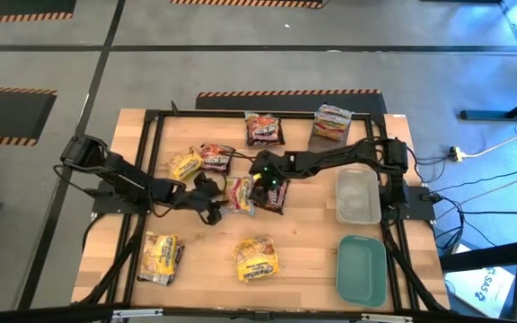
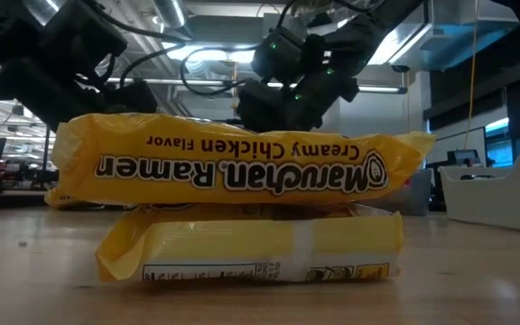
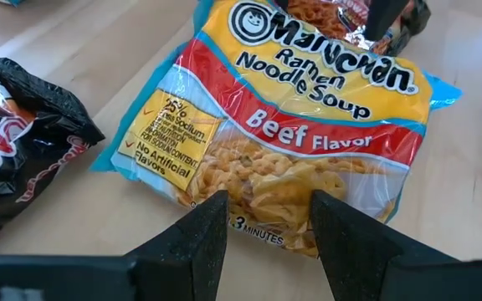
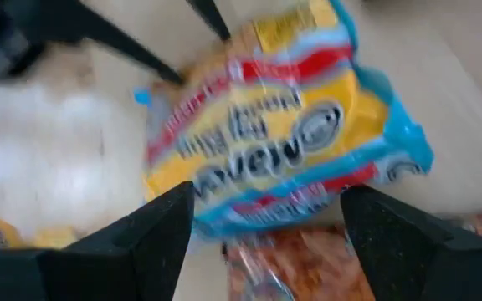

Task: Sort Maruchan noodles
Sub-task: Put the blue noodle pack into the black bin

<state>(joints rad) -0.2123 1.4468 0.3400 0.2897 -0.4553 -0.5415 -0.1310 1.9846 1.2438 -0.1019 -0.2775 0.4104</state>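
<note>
Several Maruchan noodle packets lie flat on the wooden table. A yellow-and-red Beef packet lies at the centre, with a dark packet next to it. My left gripper comes from the table's left, open, slanting down over the Beef packet's near end. My right gripper comes from the right, open wide, and hovers over the same packet's other end. Other packets lie at the far edge, left of centre and near the front. My left gripper has its open fingers over the clear noodle window at the Beef packet's end, slanting down from the table's left. I cannot tell whether the fingertips touch the wrapper. The packet lies flat on the table.
A clear plastic tray and a teal bin sit along the table's right side. In the low view a yellow Creamy Chicken packet rests on top of another yellow packet near the front edge. A black frame rims the table.
</note>
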